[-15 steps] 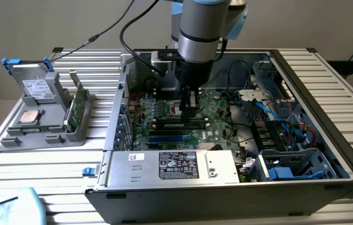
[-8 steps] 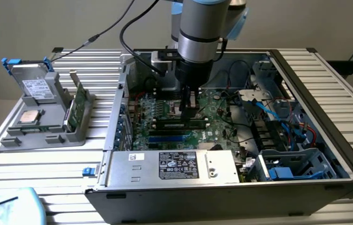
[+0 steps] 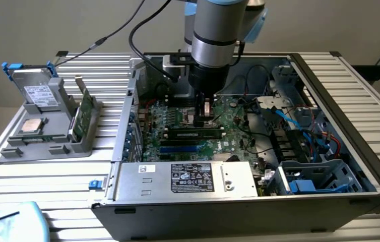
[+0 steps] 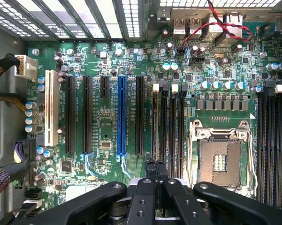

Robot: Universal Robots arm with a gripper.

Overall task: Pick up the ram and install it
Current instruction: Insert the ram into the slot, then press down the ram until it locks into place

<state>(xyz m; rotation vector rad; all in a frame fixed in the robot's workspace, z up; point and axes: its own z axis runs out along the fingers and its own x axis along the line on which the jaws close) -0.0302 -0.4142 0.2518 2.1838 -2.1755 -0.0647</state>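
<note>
Closed gripper (image 4: 156,174) over motherboard (image 4: 108,126) memory slots — ram (image 3: 193,133) seated there, label text illegible.

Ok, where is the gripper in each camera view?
Exterior view: gripper reaches down into the open computer case, near the picture's middle, above the green motherboard.
Wrist view: gripper, shut, over black slots beside the empty processor socket.
Shared landmark: the green motherboard.

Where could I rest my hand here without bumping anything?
Free: the slatted table in front of the grey parts holder, and behind the computer case. Crowded: inside the case, where the hand sits shut over the ram among cables.
</note>
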